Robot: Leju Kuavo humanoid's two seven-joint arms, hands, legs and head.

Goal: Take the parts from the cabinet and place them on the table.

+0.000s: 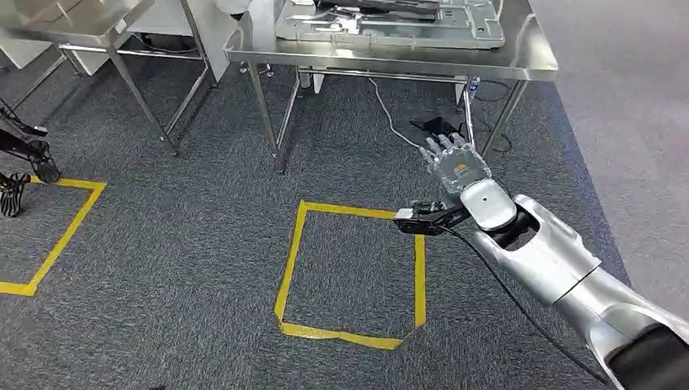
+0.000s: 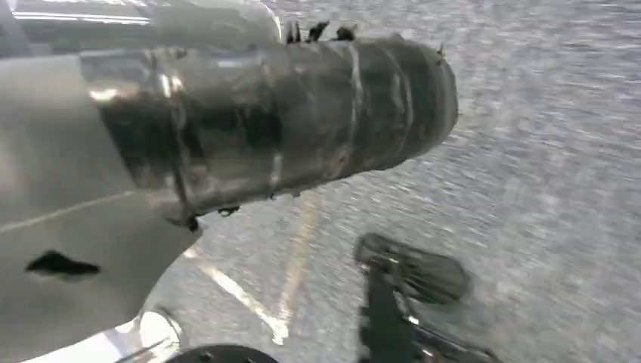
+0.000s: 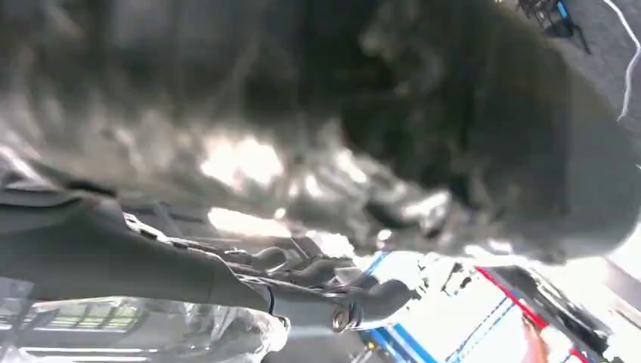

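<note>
The robot faces a steel table [image 1: 390, 50] across grey carpet [image 1: 203, 211], a square of yellow tape [image 1: 351, 275] marked on the floor between them. Its right arm reaches forward and the right hand [image 1: 457, 162] hangs out over the carpet just short of the table's near leg, back of the hand up. In the head view the fingers look loosely apart with nothing showing beneath them. The right wrist view, though, is so blurred that I can only say there may be something dark and bulky against the palm, so I cannot tell whether that hand carries a part. The left hand I cannot make out: its wrist camera looks down at the carpet and tape.

A flat grey metal tray of parts [image 1: 390, 23] already lies on the tabletop, with dark pieces resting in it. No cabinet is visible from here.

As I judge it, the risks lie in the approach. The hand is below the table's edge, so moving on without raising the arm could knock the fingers against the rim or the leg. Loose cables [image 1: 390, 114] lie on the floor under the table and could catch a foot.
</note>
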